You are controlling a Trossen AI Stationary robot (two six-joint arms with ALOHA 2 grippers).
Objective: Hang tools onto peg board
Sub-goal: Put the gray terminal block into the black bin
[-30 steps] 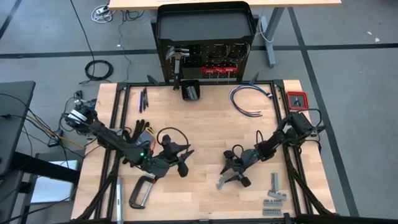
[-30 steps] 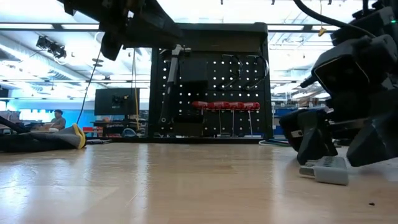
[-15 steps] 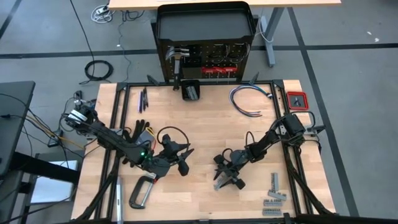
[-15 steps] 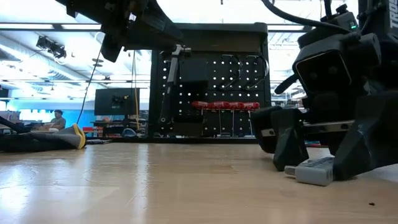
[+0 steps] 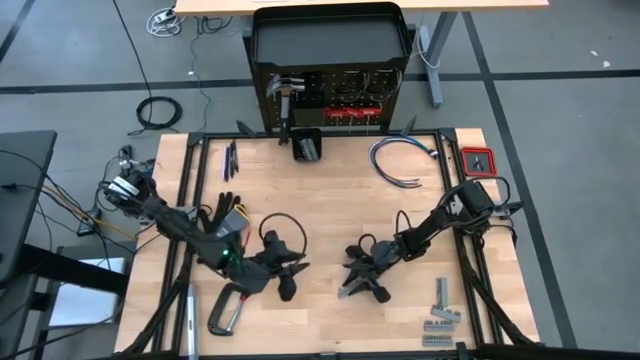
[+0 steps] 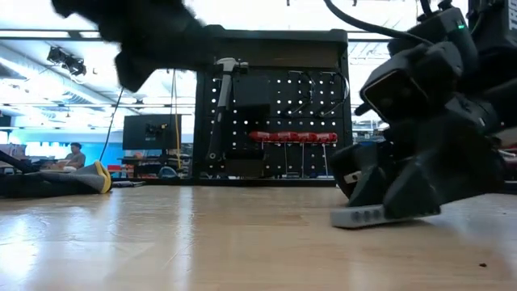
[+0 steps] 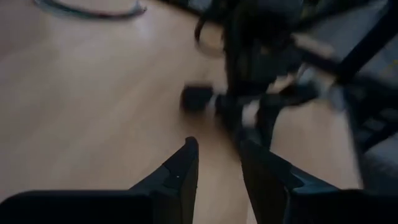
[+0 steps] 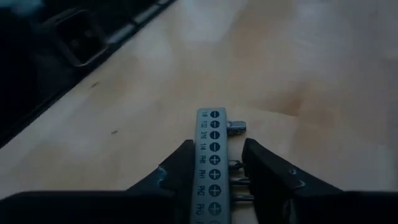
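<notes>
My right gripper (image 5: 358, 280) is low over the table's middle near part, shut on a grey bit-holder strip (image 8: 211, 155), which also shows in the low view (image 6: 363, 216). My left gripper (image 5: 285, 278) is open and empty above the table, to the left of it; its fingers show apart in the left wrist view (image 7: 217, 168). A grey C-clamp (image 5: 228, 308) lies flat near the table's near left corner. The peg board (image 5: 335, 100) stands at the far edge with a hammer (image 5: 285, 95) and red-handled drivers (image 5: 350, 112) hanging on it. My right gripper pinches the grey strip's two long edges (image 8: 210, 180) between its two fingers, at one end of the strip. The fingers lie along the strip and slant down toward the table. The strip sticks out ahead of the fingers, tilted, its free end (image 6: 339, 221) at the table top.
A black glove (image 5: 225, 215) lies on the far side of my left arm. A small black box (image 5: 307, 147) and a cable bundle (image 5: 400, 160) lie at the far side. Grey metal pieces (image 5: 440, 300) lie near the near right corner. A red item (image 5: 478, 160) sits at the right edge.
My right gripper has gone toward the table's left with the grey strip, sliding it along, and has tipped lower; the strip now slants with its free end down. My left gripper has gone toward the table's near edge.
</notes>
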